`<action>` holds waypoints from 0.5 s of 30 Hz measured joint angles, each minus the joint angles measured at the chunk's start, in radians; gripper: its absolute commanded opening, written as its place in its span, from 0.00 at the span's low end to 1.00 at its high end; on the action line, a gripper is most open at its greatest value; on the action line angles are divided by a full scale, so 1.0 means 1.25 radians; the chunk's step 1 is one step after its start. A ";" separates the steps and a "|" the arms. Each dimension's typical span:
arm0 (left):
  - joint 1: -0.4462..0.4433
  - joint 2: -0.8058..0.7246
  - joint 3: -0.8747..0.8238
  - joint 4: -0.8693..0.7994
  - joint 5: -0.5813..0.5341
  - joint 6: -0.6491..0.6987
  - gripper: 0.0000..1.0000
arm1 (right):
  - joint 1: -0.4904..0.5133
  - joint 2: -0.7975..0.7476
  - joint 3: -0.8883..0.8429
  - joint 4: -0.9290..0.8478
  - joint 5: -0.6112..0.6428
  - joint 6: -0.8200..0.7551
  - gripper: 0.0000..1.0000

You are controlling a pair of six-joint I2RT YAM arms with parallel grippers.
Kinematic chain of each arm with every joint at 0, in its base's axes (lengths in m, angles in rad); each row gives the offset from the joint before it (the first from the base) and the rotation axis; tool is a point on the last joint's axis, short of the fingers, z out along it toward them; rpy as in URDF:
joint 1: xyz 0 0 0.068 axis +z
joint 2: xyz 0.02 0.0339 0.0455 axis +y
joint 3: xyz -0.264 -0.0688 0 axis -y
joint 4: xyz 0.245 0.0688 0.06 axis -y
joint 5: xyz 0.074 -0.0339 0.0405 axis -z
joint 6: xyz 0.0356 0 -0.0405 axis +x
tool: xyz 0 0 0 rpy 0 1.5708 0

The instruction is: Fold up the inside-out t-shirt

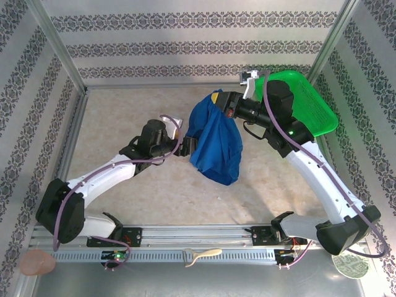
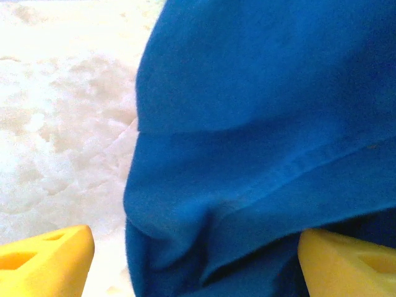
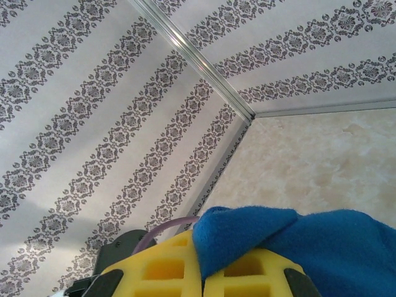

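Blue shirt [image 1: 213, 145] hangs bunched over desk [image 1: 117, 117] centre, top edge pinched in right claw [image 1: 218, 99]. Spread left claw [image 1: 185, 147] straddles hem fold at shirt's side. Cloth looks soft, limp, light; seamed hem likely best hold for spreading flat.

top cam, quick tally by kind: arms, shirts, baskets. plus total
Robot arms: 2, left arm and right arm
Blue t-shirt: 1
Green basket: 1
Total: 4
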State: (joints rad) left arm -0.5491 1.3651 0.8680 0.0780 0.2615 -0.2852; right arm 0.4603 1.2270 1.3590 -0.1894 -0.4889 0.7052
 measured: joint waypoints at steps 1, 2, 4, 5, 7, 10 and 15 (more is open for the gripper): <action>0.000 0.013 0.002 0.005 -0.008 0.002 0.85 | 0.000 0.001 0.000 0.000 0.000 0.002 0.00; 0.000 0.025 0.004 0.007 -0.018 0.002 0.84 | 0.000 0.001 0.000 0.000 -0.001 0.003 0.00; 0.000 0.047 0.012 0.015 -0.040 0.004 0.79 | 0.000 0.001 0.000 0.001 -0.003 0.003 0.00; 0.000 0.057 0.019 0.020 -0.052 0.004 0.71 | 0.000 0.001 0.000 0.000 -0.005 0.003 0.00; 0.000 0.075 0.037 0.030 -0.071 0.007 0.50 | 0.000 0.001 0.000 0.000 -0.006 0.003 0.00; -0.001 0.099 0.079 0.041 -0.086 0.013 0.14 | 0.000 0.001 -0.002 0.000 -0.006 0.003 0.00; 0.007 0.106 0.186 0.026 -0.062 0.044 0.00 | -0.036 -0.017 -0.043 0.014 -0.005 0.006 0.00</action>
State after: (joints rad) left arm -0.5407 1.4971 1.1011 0.1101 0.1841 -0.2306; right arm 0.4152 1.2060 1.3056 -0.1719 -0.4957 0.7124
